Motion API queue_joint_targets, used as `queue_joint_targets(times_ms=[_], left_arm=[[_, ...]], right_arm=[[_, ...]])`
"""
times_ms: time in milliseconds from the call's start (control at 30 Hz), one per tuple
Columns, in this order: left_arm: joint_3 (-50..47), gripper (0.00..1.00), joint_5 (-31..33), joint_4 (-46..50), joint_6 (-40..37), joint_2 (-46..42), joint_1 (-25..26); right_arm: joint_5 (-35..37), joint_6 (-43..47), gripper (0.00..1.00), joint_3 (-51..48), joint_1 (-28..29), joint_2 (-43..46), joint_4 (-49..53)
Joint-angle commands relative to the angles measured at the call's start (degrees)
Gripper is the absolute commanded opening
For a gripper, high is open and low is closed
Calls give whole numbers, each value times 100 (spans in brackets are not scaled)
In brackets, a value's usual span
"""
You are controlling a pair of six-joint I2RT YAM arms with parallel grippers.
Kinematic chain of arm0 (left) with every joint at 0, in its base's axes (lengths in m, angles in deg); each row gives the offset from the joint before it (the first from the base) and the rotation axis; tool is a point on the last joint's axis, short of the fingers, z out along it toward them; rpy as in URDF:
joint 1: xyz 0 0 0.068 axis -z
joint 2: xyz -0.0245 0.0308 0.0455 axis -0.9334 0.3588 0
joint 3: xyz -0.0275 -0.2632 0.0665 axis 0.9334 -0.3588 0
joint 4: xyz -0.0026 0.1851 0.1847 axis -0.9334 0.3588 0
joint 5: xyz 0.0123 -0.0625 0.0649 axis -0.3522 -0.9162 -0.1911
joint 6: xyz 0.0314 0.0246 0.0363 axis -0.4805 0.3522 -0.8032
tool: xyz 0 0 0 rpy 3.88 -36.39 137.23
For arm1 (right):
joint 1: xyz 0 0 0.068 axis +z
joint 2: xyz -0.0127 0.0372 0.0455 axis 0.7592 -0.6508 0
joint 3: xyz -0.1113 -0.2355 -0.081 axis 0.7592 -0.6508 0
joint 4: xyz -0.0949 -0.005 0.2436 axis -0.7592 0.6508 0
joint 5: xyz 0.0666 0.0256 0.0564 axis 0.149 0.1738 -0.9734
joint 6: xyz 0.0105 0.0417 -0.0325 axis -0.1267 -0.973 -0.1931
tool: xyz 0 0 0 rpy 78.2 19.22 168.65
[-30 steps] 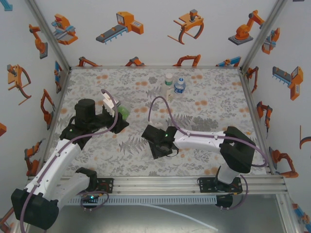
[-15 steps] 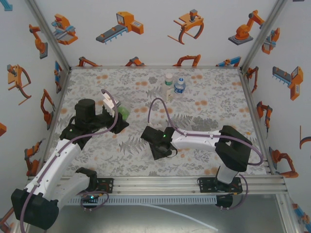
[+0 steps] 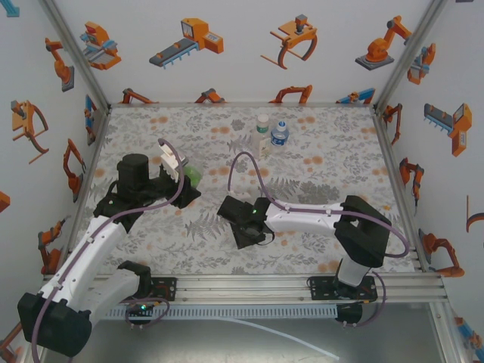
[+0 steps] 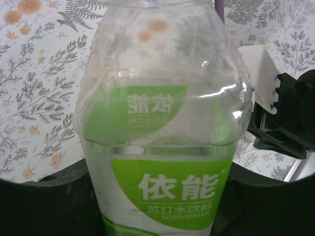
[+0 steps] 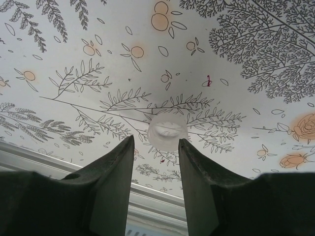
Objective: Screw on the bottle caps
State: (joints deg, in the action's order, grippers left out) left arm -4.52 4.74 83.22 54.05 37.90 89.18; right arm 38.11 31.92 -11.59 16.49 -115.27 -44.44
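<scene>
The left claw [image 3: 184, 178] grips the green-and-white labelled bottle [image 4: 162, 123] over the left side of the worktop [image 3: 333, 159]. The right claw [image 5: 156, 145] stands narrow near the middle, its fingers [image 5: 113, 187] flanking a whitish cap [image 5: 167, 132]. I cannot tell whether they pinch it. Two more bottles [image 3: 279, 135] stand side by side at the far middle.

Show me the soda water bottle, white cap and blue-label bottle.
soda water bottle [image 4: 165, 194]: left wrist view, green label.
white cap [image 5: 167, 130]: right wrist view, its middle.
blue-label bottle [image 3: 280, 138]: top external view, blue label.
</scene>
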Motion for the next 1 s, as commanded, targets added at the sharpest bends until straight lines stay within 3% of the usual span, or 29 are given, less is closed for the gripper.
queue_joint_targets(times_ms=[0, 967], left_arm=[[180, 2, -15, 54, -120, 9, -20], [189, 2, 3, 56, -124, 24, -11]], right_arm=[[48, -107, 42, 162, 39, -137, 24], [212, -183, 45, 225, 50, -203, 245]])
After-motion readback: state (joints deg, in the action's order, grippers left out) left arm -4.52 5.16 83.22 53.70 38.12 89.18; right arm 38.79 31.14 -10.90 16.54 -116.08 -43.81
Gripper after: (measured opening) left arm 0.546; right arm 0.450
